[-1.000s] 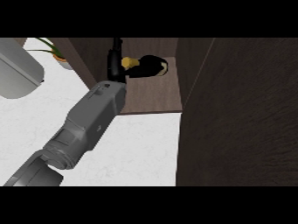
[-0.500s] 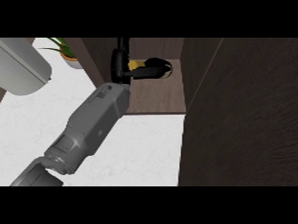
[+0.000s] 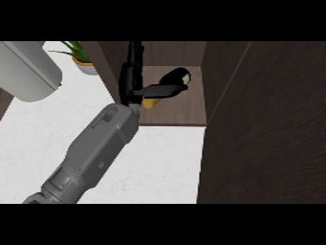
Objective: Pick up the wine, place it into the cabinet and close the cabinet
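Standing open at right, the dark cabinet door [image 3: 271, 124] fills that side, so closing is not yet done. Cabinet shelf [image 3: 176, 112]: wine bottle [image 3: 171, 81] is held tilted over it, dark with a yellow label. Which hand [image 3: 140, 88] this is I cannot tell; its thumb reaches across the bottle, the fingers straight beside it, so release seems near. Pale appliance [image 3: 17, 67] and potted plant [image 3: 81, 57] sit close together on the white counter [image 3: 165, 162], not obstructing.
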